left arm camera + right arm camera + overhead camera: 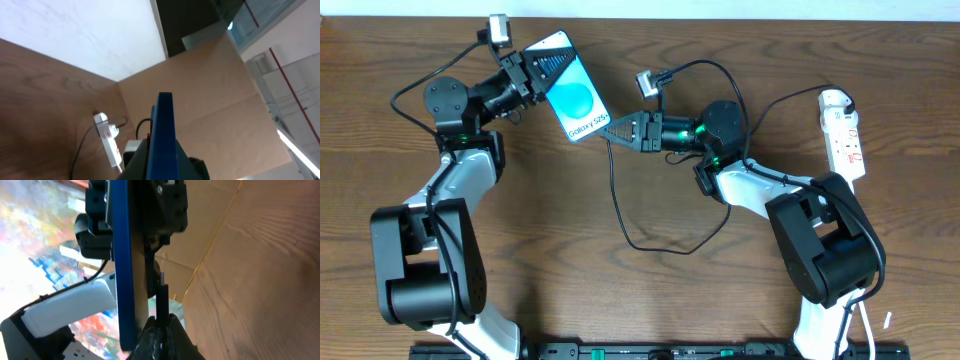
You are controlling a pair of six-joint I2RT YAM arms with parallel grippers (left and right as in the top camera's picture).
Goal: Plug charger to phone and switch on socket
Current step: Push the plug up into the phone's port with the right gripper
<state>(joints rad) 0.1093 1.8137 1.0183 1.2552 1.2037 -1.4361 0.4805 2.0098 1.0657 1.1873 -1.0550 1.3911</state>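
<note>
Left gripper [542, 72] clamps phone [575, 100], seemingly aimed diagonally at charger [611, 180] pinched by right gripper [616, 129].

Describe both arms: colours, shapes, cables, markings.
Both arms match: left arm and right arm have white curved shells between bulky black joints, with green lights glowing at the joints. Each ends in black wedge-shaped fingers. A small grey camera sits on each wrist, trailing a thin black cable.
</note>
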